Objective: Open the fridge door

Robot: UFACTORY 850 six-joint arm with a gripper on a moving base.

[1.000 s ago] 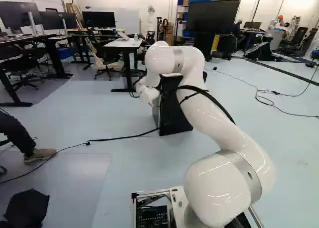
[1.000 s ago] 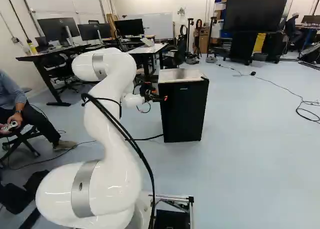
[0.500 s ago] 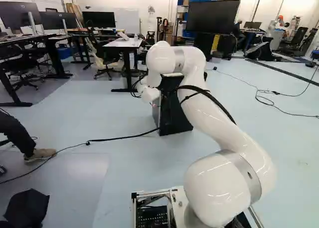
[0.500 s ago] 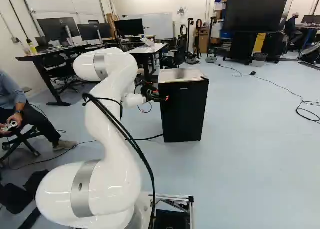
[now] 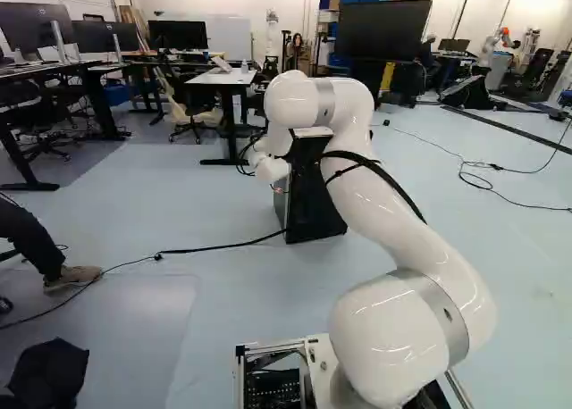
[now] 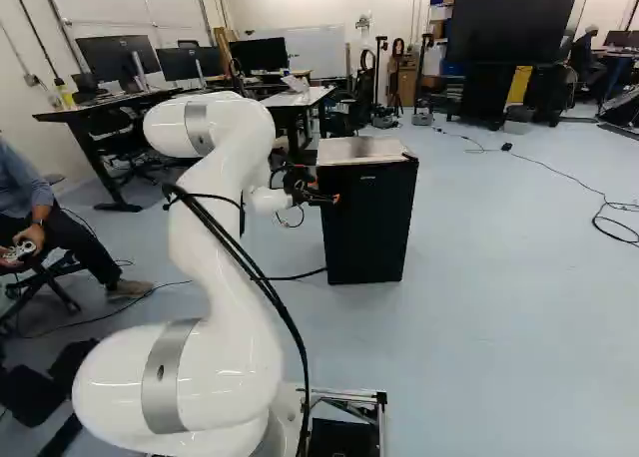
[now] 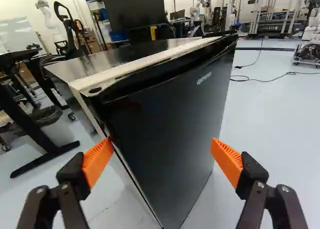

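Observation:
The small black fridge (image 6: 364,223) stands upright on the floor ahead of the arm, its light top (image 6: 359,150) showing. My gripper (image 6: 326,199) is at the upper part of the door's edge in the right base view; the arm mostly hides it in the left base view. In the wrist view my gripper (image 7: 161,143) has its fingers wide apart, the shut door (image 7: 165,124) ahead and between them. One orange pad (image 7: 97,159) has its tip at the seam between door and cabinet, apparently touching; the other stands off beyond the door's far edge.
A black cable (image 5: 214,247) runs over the floor to the fridge. A desk (image 5: 221,77) and chairs stand behind it. A seated person with a controller is at the left of the right base view. Another robot (image 5: 497,41) stands far back.
The gripper has moved slightly to the right in the right base view, along the fridge. The fridge seems to have shifted a hair the same way on the floor. The base has stayed put.

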